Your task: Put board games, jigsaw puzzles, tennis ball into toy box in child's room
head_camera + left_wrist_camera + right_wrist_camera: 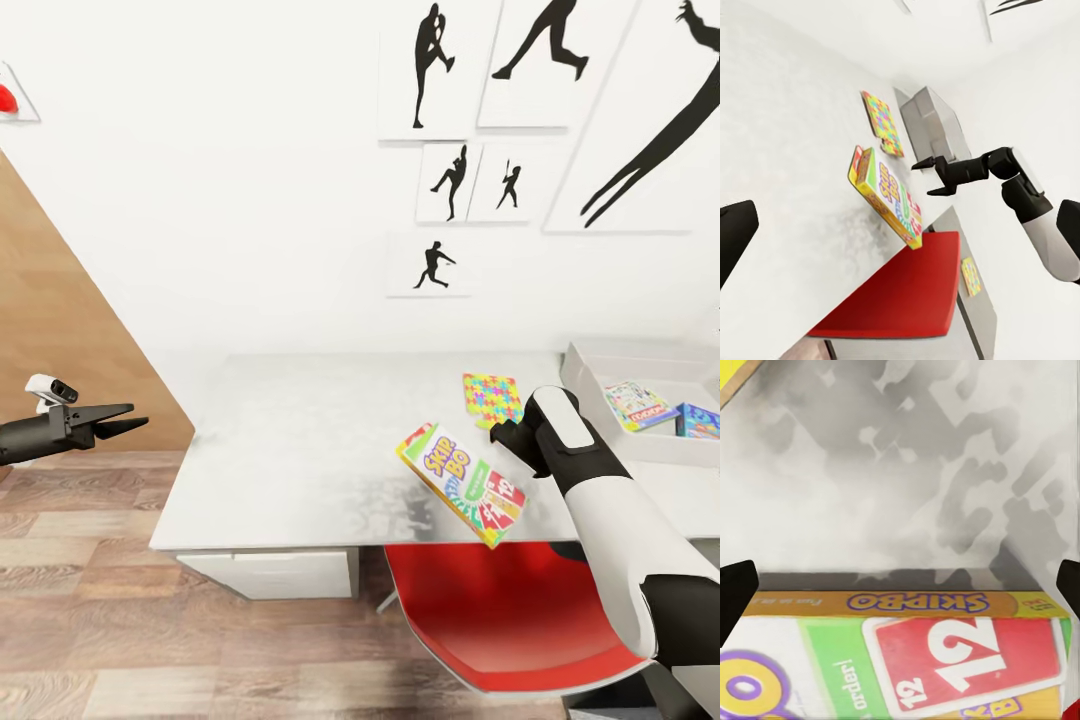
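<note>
A: From the head view, why does the flat green-edged SKIP-BO game box (462, 484) sit like that?

B: It lies at the near edge of the long pale grey-white table (300, 440), above the red chair seat (500, 610), just left of the right gripper (508, 436). I judge it is set down partway to the shallow pale grey toy box (590, 375) at the far right, which already holds two printed boxes. Its long axis runs from far-left to near-right. A multicolour jigsaw square (491, 397) lies just beyond.

A: And the left gripper (118, 420)?

B: Off the table's left end, over the wood floor, jaws wide open, holding nothing.

A: The left wrist view?

B: The right gripper (932, 175) hovers beside the game box (886, 196), jaws spread, apart from it.

A: The right wrist view?

B: The SKIP-BO box (907, 660) lies near the camera, one long edge facing the table's middle; dark fingertips (735, 592) stand wide at either side.
</note>
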Robot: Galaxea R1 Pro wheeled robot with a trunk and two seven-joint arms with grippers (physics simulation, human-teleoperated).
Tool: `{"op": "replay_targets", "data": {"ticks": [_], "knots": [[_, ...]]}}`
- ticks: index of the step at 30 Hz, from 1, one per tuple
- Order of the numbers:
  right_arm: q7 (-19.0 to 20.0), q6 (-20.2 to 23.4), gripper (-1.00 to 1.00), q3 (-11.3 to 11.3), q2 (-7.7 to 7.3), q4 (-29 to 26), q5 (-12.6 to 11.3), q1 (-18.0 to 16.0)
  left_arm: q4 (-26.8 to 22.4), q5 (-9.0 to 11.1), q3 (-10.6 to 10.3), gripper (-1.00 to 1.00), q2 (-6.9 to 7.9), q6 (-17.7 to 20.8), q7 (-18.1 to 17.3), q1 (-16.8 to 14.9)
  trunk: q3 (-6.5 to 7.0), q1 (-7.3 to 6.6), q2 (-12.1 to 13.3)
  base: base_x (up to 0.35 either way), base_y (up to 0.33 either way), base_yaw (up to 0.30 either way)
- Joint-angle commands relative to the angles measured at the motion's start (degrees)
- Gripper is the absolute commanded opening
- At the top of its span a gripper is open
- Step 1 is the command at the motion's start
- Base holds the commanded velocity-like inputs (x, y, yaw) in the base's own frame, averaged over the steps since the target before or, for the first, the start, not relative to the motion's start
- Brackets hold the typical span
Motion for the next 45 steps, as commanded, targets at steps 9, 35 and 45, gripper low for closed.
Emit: {"op": "replay_targets", "data": {"ticks": [9,35,45], "knots": [[-0.4,0.4,1.0,0.2,-0.14,0.0,-0.4,0.0,0.0,0.0,-0.1,1.0,0.03,0.6,-0.2,0.0,-0.1,0.02,-0.1,-0.081,-0.069,0.0],[-0.4,0.4,1.0,0.2,-0.36,0.0,-0.4,0.2,0.0,0.0,-0.1,1.0,0.03,0.6,-0.2,0.0,-0.1,0.02,-0.1,-0.013,-0.013,0.0],[-0.1,0.4,1.0,0.2,-0.41,0.7,-0.4,0.3,0.0,0.0,-0.1,1.0,0.03,0.6,-0.2,0.0,-0.1,0.02,-0.1,-0.087,-0.057,0.0]]}}
